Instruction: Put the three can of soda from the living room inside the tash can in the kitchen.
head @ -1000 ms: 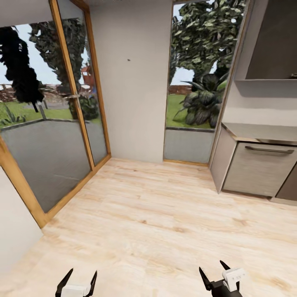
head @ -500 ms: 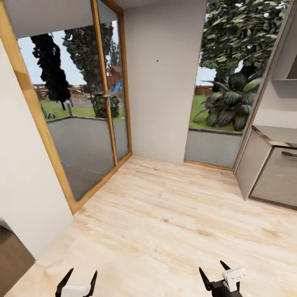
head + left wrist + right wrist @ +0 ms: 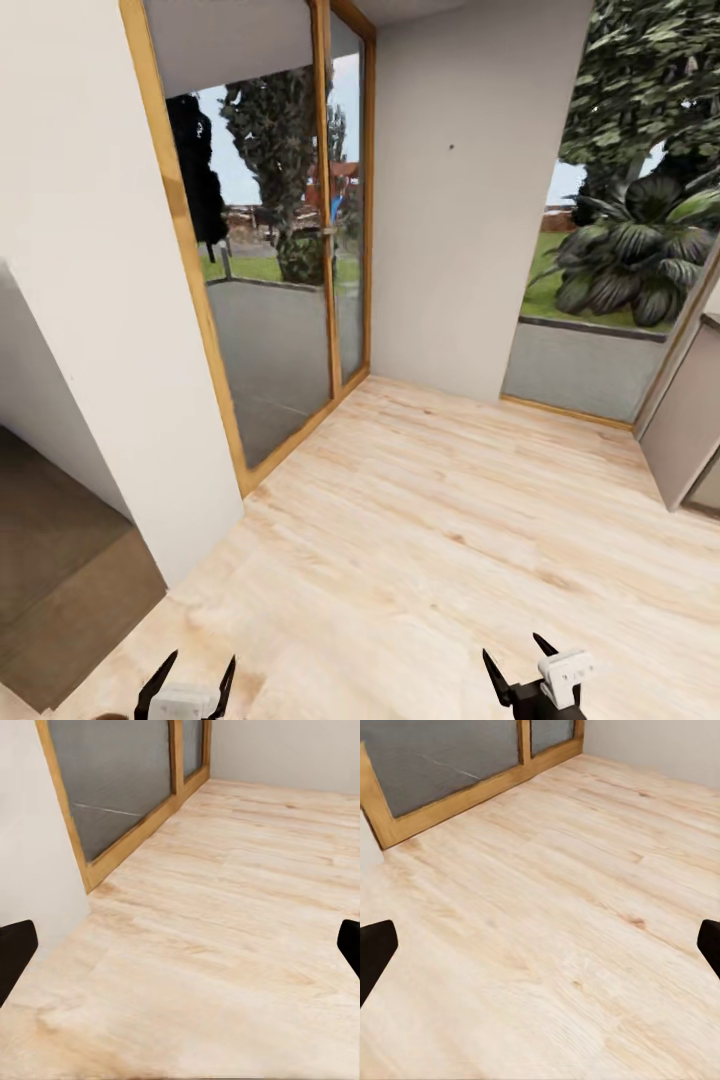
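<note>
No soda can and no trash can is in view. I am in a room with a light wood floor [image 3: 430, 540]. My left gripper [image 3: 190, 675] is at the bottom left of the head view, open, with nothing between its black fingers. My right gripper [image 3: 520, 665] is at the bottom right, also open and empty. In the left wrist view the black fingertips [image 3: 15, 952] frame bare floor, and in the right wrist view the fingertips [image 3: 375, 949] do the same.
A wood-framed glass door [image 3: 290, 290] stands ahead on the left, beside a white wall [image 3: 100, 300]. A tall window [image 3: 620, 250] with garden plants is at the right, with a grey cabinet edge [image 3: 685, 430] next to it. A low brown piece of furniture stands at far left.
The whole head view has swung left: the glass door and window have shifted right, the cabinet has nearly left the picture, and a white wall with a low brown piece of furniture came in. Both grippers stay as they were.
</note>
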`<state>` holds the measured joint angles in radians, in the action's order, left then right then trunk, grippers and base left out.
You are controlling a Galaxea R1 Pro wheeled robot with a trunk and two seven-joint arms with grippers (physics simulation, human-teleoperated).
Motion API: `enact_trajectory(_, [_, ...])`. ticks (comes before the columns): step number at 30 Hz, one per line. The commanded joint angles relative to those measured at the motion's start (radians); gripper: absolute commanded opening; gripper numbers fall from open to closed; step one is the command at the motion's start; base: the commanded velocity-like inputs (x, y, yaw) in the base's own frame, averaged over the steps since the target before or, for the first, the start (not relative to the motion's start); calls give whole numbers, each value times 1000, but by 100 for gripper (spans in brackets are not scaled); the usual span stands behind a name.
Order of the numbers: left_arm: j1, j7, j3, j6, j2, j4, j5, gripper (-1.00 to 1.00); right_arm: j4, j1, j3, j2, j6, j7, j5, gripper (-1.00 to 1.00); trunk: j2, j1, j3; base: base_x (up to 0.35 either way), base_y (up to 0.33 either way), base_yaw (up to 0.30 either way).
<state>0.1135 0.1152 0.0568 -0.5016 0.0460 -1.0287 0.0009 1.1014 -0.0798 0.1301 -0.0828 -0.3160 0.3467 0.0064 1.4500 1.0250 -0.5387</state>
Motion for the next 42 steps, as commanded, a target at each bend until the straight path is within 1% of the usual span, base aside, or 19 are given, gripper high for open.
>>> enact_trajectory(1, [0, 0, 0, 0, 0, 0, 0, 100, -2, 0, 0, 0, 0, 0, 0, 100, 0, 0, 0, -10, 272, 257])
enact_trajectory(11, [0, 0, 0, 0, 0, -1, 2, 100, -13, 0, -1, 0, -1, 0, 1, 100, 0, 0, 0, -72, 274, 257])
enact_trajectory(28, [0, 0, 0, 1, 0, -1, 1, 100, -23, 0, -1, 0, -3, 0, 1, 100, 0, 0, 0, -152, 274, 257])
enact_trajectory(34, [0, 0, 0, 0, 0, -1, 2, 100, -24, 1, -1, -1, -3, 0, 1, 100, 0, 0, 0, -127, 192, 103])
enact_trajectory(42, [0, 0, 0, 0, 0, -1, 2, 100, -25, 2, -1, -2, -3, 0, 0, 100, 0, 0, 0, -16, 26, 12])
